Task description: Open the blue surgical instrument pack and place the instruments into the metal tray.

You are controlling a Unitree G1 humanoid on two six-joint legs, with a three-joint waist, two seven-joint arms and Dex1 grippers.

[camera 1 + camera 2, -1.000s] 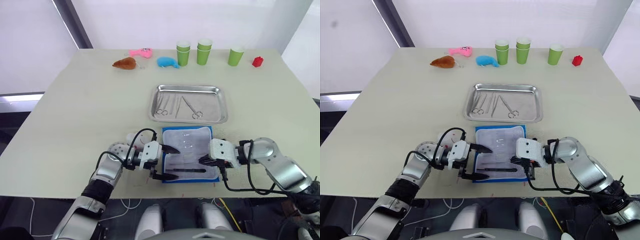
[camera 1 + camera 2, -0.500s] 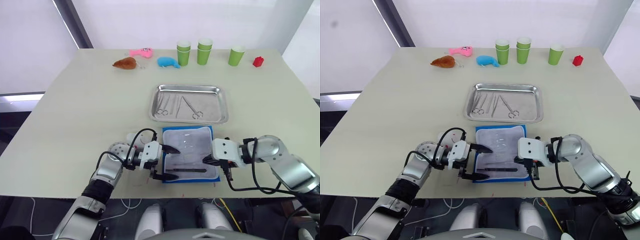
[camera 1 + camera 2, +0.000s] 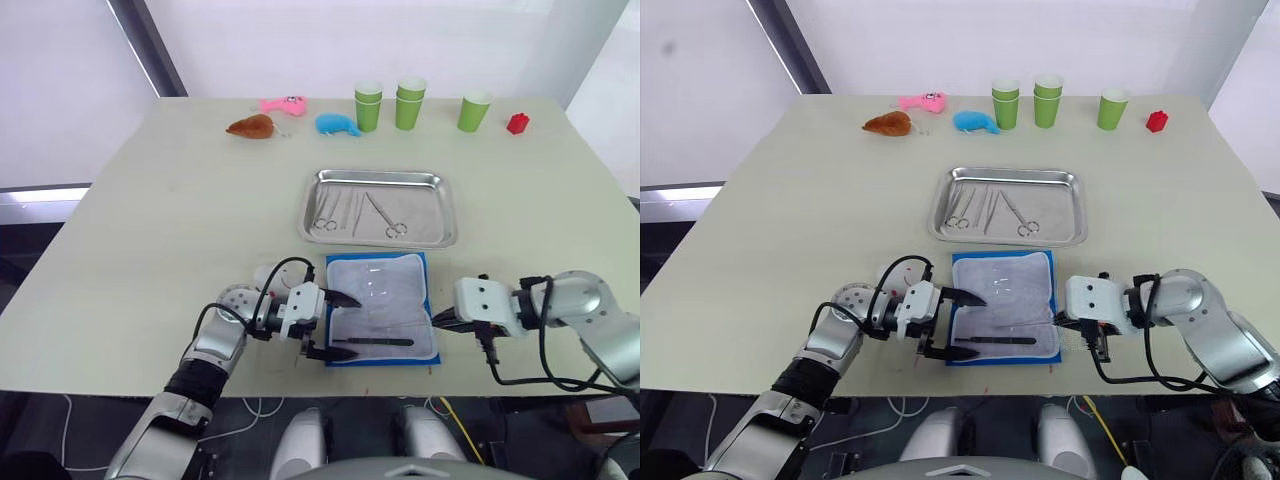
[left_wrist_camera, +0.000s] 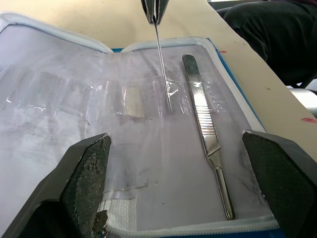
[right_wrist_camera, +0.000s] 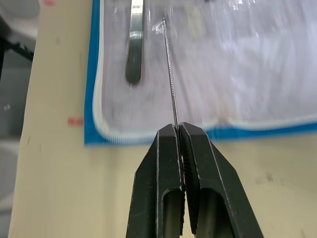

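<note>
The blue surgical instrument pack (image 3: 381, 309) lies open on the table (image 3: 150, 230), its pale lining facing up, just beside the near long side of the metal tray (image 3: 377, 207). Inside the tray lie scissors (image 3: 324, 216) with ring handles and other thin instruments (image 3: 383, 216).

The left gripper (image 3: 338, 325) rests at the pack's left edge with its two black fingers spread wide and nothing between them. The left wrist view shows more clearly than the head views: a silver scalpel handle (image 4: 205, 128) lying under the clear plastic loops of the lining, and a thin probe (image 4: 163, 69) passing over the lining, held at its far end by the other gripper's tips.

The right gripper (image 5: 178, 130) is just beside the pack's right edge. In the head views the probe is only a faint thin line. The right wrist view shows this gripper's fingers pressed together on the end of the probe, with the needle-like shaft reaching out over the pack's zip border and lining, near the blunt end of the scalpel handle.

Beyond the tray, along the far edge of the table, stand green cups (image 3: 407, 103), a small blue whale toy (image 3: 335, 124), a pink toy (image 3: 282, 104), a brown toy (image 3: 250, 126) and a small red object (image 3: 516, 123).
</note>
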